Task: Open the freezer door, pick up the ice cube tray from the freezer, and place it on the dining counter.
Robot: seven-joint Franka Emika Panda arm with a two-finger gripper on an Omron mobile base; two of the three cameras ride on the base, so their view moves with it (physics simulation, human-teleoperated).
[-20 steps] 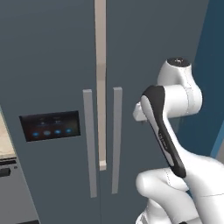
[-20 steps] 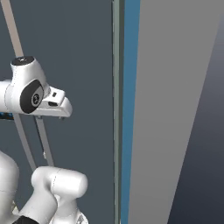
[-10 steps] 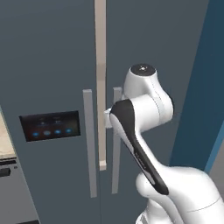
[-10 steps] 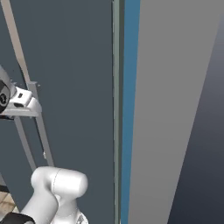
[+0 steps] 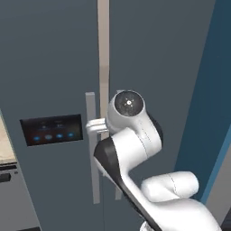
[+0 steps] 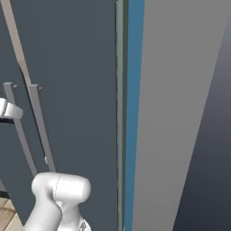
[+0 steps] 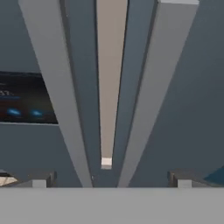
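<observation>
A: Fridge front [image 5: 158, 58] takes most of the scene. It is dark slate-grey and both doors are shut. A pale beige strip [image 5: 103, 54] runs down between them, at 12 o'clock in the left base view.

B: Which one is the freezer door?

A: The freezer door [image 5: 45, 67] is the door with the black control panel [image 5: 52, 130], at 9 o'clock in the left base view. Small blue lights shine on the panel. Its grey bar handle [image 5: 92, 153] stands upright just beside the beige strip. The second handle [image 7: 153, 87] belongs to the plain door; in the hand view it goes toward 1 o'clock.

B: And the room around it?

A: At 3 o'clock of the right base view I see a blue wall [image 6: 134, 113] and then a wide grey panel [image 6: 180, 113]. At 8 o'clock of the left base view there is a bit of beige worktop [image 5: 5, 144].

B: The gripper?

A: The gripper [image 7: 109, 180] is spread wide and grasps nothing. Its two fingertips [image 7: 40, 179] stand at 7 and 5 o'clock in the hand view, with both handles between them. The hand is near the freezer handle, but I cannot tell whether it touches. The freezer is closed, so what is inside is hidden.
</observation>
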